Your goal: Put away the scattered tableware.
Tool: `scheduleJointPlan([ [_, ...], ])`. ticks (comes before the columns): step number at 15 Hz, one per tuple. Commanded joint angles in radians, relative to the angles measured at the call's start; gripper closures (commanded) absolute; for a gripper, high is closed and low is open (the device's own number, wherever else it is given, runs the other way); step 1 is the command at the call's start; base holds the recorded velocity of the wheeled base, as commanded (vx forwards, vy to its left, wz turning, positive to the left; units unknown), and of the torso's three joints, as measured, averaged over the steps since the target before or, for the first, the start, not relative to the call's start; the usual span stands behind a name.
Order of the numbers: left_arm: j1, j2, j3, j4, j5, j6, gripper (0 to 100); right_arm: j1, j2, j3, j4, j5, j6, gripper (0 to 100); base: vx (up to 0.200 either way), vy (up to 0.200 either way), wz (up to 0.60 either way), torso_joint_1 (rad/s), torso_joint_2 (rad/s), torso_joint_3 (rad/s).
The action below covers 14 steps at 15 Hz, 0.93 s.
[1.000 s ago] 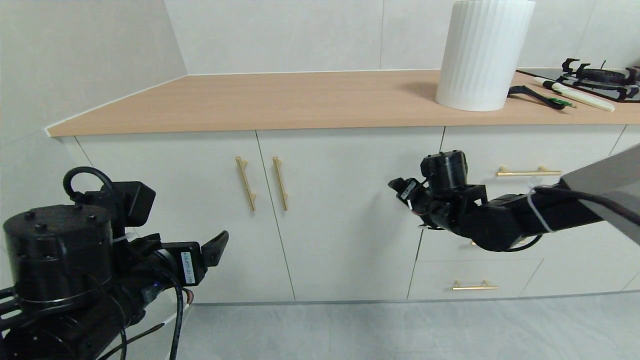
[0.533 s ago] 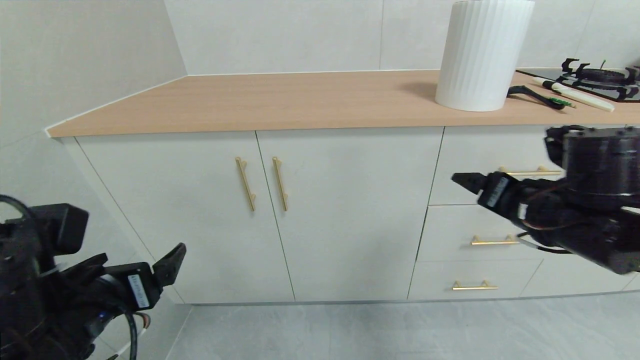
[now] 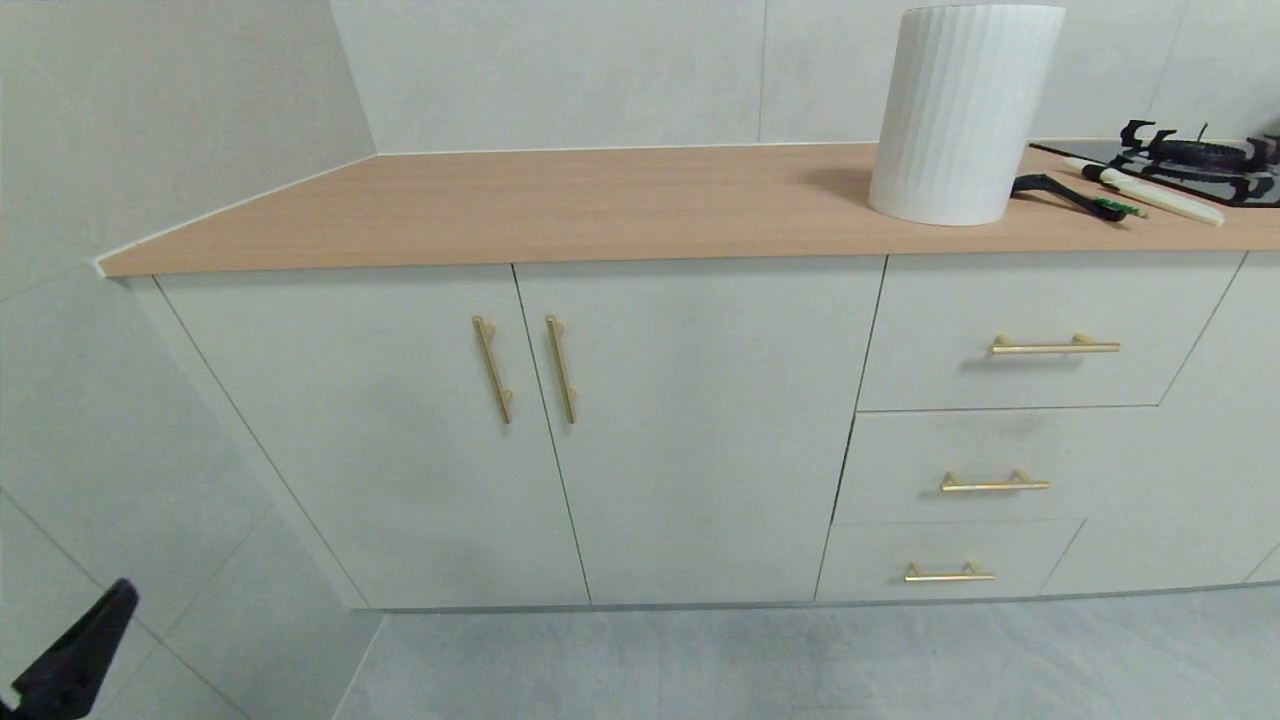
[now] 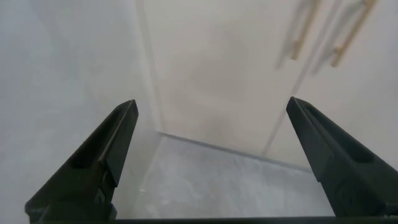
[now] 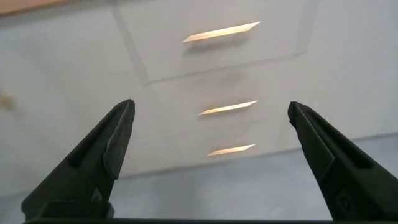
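A black utensil (image 3: 1060, 188) and a white utensil (image 3: 1160, 196) lie on the table (image 3: 600, 200) by the white cylinder (image 3: 950, 110), well apart from both jaws. The left jaws face cabinet doors (image 4: 211, 68) and the right jaws face drawers (image 5: 249, 74). Both gape wide, holding nothing.

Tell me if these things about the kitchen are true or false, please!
1. The white ribbed container stands on the wooden countertop. True.
2. One drawer is pulled open. False: all three drawers are shut.
3. The left gripper and right gripper are both open. True.
4. The cupboard handles are black. False: the handles are gold.
5. Some utensils lie on the countertop beside the container. True.
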Motion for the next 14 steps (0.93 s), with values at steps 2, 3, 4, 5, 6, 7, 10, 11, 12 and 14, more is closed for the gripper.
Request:
scheduleJointPlan([
  [2, 0.129, -0.369, 0.003, 0.194, -0.057, 0.025, 0, -0.160, -0.453, -0.035, 0.287, -0.010, -0.180, 0, 0.000, 0.000, 0.00, 0.000, 0.00, 0.000],
  [3, 0.158, -0.417, 0.003, 0.233, -0.066, 0.025, 0, -0.168, -0.453, -0.043, 0.283, -0.055, -0.180, 0, 0.000, 0.000, 0.00, 0.000, 0.00, 0.000],
  [4, 0.169, -0.432, 0.003, 0.243, -0.068, 0.025, 0, -0.169, -0.453, -0.044, 0.281, -0.072, -0.180, 0, 0.000, 0.000, 0.00, 0.000, 0.00, 0.000],
  [5, 0.215, -0.475, 0.015, 0.259, -0.066, 0.025, 0, -0.198, -0.453, -0.037, 0.283, -0.095, -0.183, 0, 0.000, 0.000, 0.00, 0.000, 0.00, 0.000],
  [6, 0.270, -0.546, 0.050, 0.276, -0.071, 0.036, 0, -0.293, -0.508, -0.020, 0.295, -0.075, -0.189, 0, 0.000, 0.000, 0.00, 0.000, 0.00, 0.000],
  [7, 0.284, -0.549, 0.069, 0.269, -0.059, 0.042, 0, -0.309, -0.543, 0.006, 0.301, -0.049, -0.203, 0, 0.000, 0.000, 0.00, 0.000, 0.00, 0.000],
  [10, 0.395, -0.632, 0.136, 0.275, -0.088, 0.055, 0, -0.304, -0.551, 0.077, 0.278, -0.118, -0.108, 0, 0.000, 0.000, 0.00, 0.000, 0.00, 0.000],
  [11, 0.402, -0.636, 0.199, 0.263, -0.074, 0.095, 0, -0.304, -0.551, 0.108, 0.278, -0.116, -0.101, 0, 0.000, 0.000, 0.00, 0.000, 0.00, 0.000],
  [12, 0.402, -0.636, 0.199, 0.278, -0.057, 0.064, 0, -0.304, -0.551, 0.141, 0.268, -0.116, -0.098, 0, 0.000, 0.000, 0.00, 0.000, 0.00, 0.000],
  [14, 0.401, -0.643, 0.199, 0.282, -0.094, 0.055, 0, -0.304, -0.551, 0.169, 0.243, -0.109, -0.100, 0, 0.000, 0.000, 0.00, 0.000, 0.00, 0.000],
])
